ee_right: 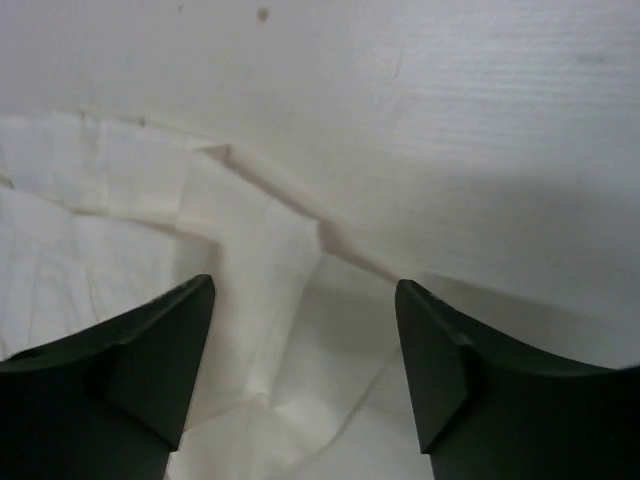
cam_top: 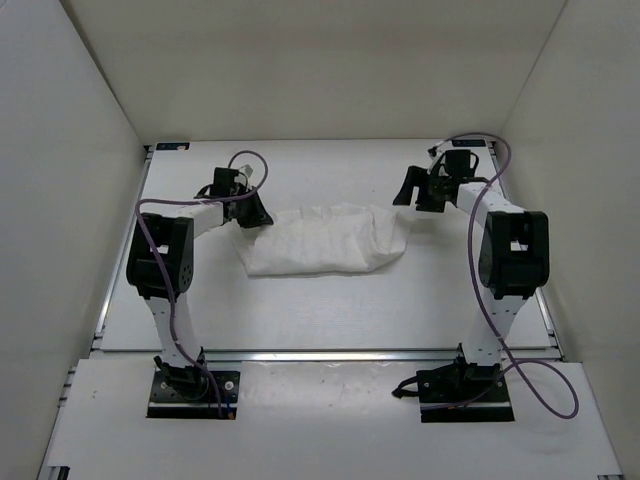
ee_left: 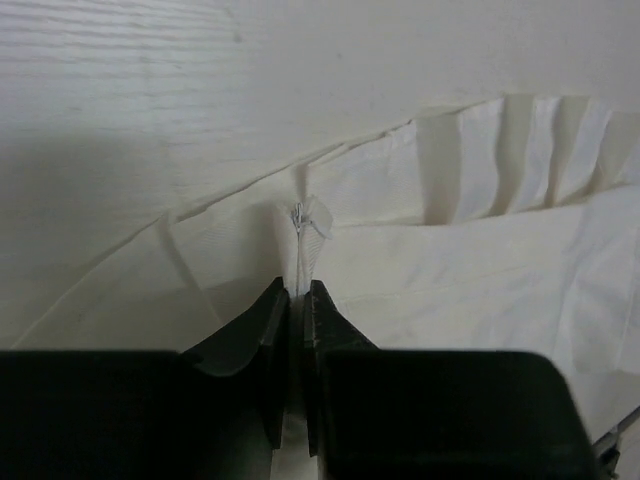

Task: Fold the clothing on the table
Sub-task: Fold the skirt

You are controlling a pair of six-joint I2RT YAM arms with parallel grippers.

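The white clothing lies bunched in a wide strip across the middle of the table. My left gripper is at its left end, shut on a pinched ridge of the clothing, which rises between the two black fingers. Pleats show at the upper right of the left wrist view. My right gripper is at the garment's right end. Its jaws stand open in the right wrist view, wide apart above a folded corner of the clothing, with nothing between the right gripper fingers.
White walls enclose the table on three sides. An aluminium rail runs along the near edge, with both arm bases on its near side. Purple cables loop beside the right arm.
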